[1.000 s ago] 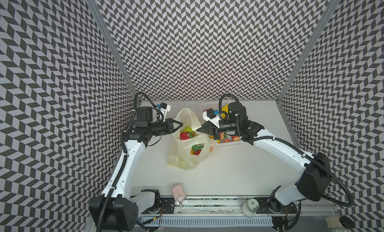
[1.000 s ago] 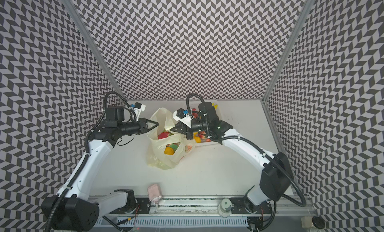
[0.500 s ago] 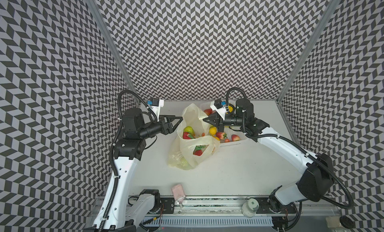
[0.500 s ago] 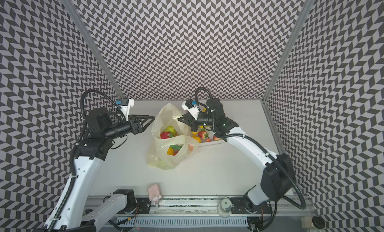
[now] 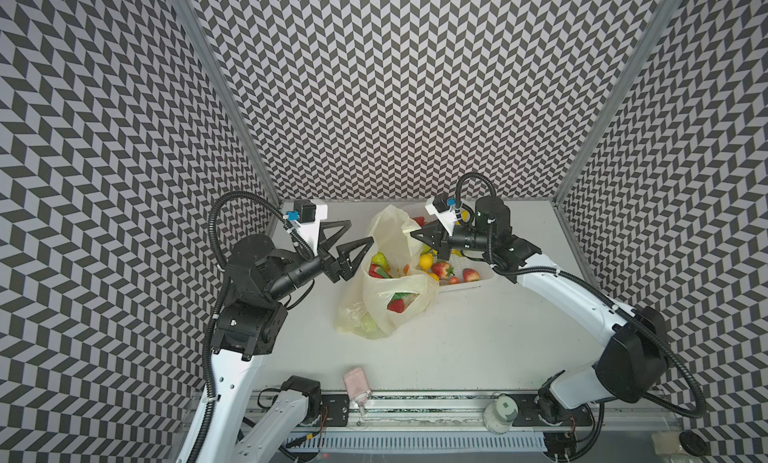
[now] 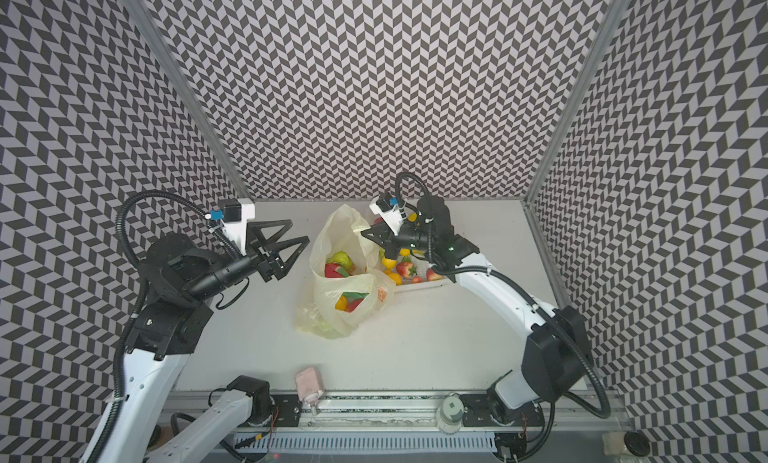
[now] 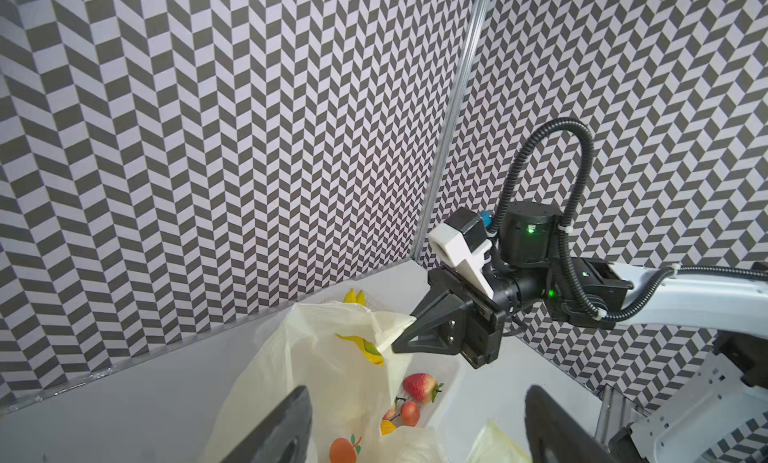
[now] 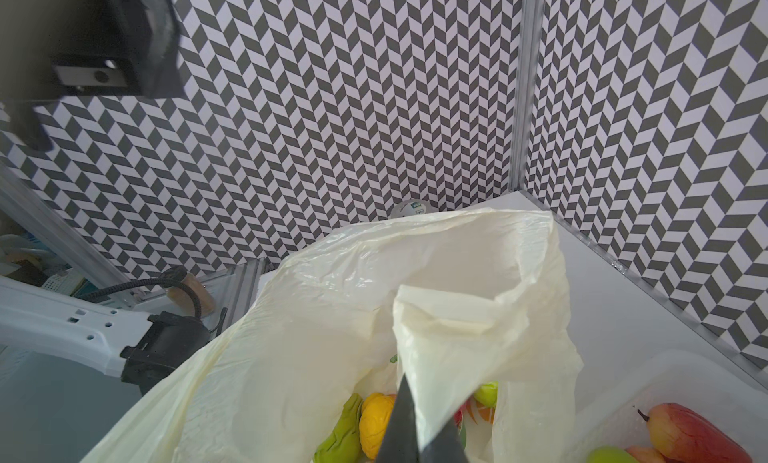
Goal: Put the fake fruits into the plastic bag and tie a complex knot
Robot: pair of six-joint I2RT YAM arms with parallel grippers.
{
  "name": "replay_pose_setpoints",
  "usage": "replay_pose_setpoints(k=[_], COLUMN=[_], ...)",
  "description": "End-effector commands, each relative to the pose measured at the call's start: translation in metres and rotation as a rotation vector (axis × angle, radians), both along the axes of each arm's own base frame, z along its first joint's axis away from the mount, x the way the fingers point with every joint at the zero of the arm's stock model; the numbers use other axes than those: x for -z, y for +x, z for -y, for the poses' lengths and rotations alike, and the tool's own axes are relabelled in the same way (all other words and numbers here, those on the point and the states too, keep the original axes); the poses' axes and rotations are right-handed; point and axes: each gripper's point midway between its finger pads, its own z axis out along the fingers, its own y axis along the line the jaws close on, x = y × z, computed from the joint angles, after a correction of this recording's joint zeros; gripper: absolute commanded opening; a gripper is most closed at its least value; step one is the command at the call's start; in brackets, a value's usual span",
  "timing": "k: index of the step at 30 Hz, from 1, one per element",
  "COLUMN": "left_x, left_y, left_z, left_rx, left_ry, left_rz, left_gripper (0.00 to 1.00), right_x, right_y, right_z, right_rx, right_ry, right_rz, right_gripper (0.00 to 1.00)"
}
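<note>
The pale-yellow plastic bag (image 5: 390,299) (image 6: 336,311) stands on the table with its mouth agape. Fake fruits lie inside it: a green one (image 5: 379,258), a red dragon fruit (image 5: 376,270) and a strawberry (image 5: 395,306). My right gripper (image 5: 413,233) (image 8: 419,436) is shut on the bag's raised handle strip (image 8: 449,348) and holds it up. My left gripper (image 5: 360,231) (image 7: 419,394) hangs open just left of the bag's mouth, apart from it, with nothing between its fingers. More fruits, among them strawberries (image 5: 442,270), lie in the white basket (image 5: 478,284) behind the bag. No knot shows.
A pink object (image 5: 356,381) and a round white cap (image 5: 503,411) sit at the table's front rail. Chevron-patterned walls close in the left, back and right sides. The basket touches the bag's right side.
My left gripper opened, let go of the bag and drew back to the left and upward. My right gripper moved right and back, keeping the handle strip raised.
</note>
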Motion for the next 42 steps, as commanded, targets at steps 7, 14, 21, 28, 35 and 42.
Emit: replay_pose_setpoints(k=[7, 14, 21, 28, 35, 42], left_x=[0.025, 0.063, 0.093, 0.129, 0.122, 0.122], left_y=[-0.014, -0.031, -0.029, -0.032, -0.017, -0.003], left_z=[0.042, 0.089, 0.081, 0.081, 0.091, 0.102], left_rx=[-0.034, -0.043, -0.137, -0.091, -0.155, -0.217], left_ry=[0.165, 0.429, 0.665, 0.771, 0.741, 0.702], left_rz=[-0.020, 0.013, 0.024, 0.039, 0.148, 0.262], left_gripper=[0.77, 0.79, 0.82, 0.83, 0.85, 0.83], right_x=[-0.012, -0.010, -0.010, -0.011, -0.013, -0.015], right_y=[0.011, 0.011, 0.009, 0.008, 0.006, 0.004], right_z=[0.012, 0.013, 0.015, 0.016, 0.015, 0.015], right_rx=[0.051, 0.051, 0.044, 0.042, 0.032, 0.026], right_ry=[0.035, 0.033, 0.039, 0.041, 0.045, 0.054], right_rz=[0.034, 0.031, 0.035, 0.038, 0.039, 0.041], right_gripper=[0.00, 0.00, 0.00, 0.00, 0.00, 0.00])
